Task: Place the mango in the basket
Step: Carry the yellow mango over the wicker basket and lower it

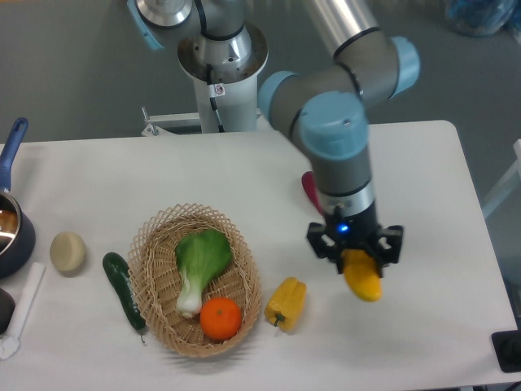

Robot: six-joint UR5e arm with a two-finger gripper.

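My gripper [356,259] is shut on the mango [363,278], a smooth yellow-orange oval that hangs below the fingers, lifted above the table right of centre. The light tan wicker basket [151,236] lies to the left on the table. It holds a green bok choy [198,262] and a round orange [221,318]. The gripper and the mango are well to the right of the basket, past the yellow bell pepper [286,302].
A magenta eggplant [309,189] lies partly behind the arm. A dark cucumber [124,290] lies just left of the basket, with a pale round potato [67,252] further left. A dark blue pot [11,220] stands at the left edge.
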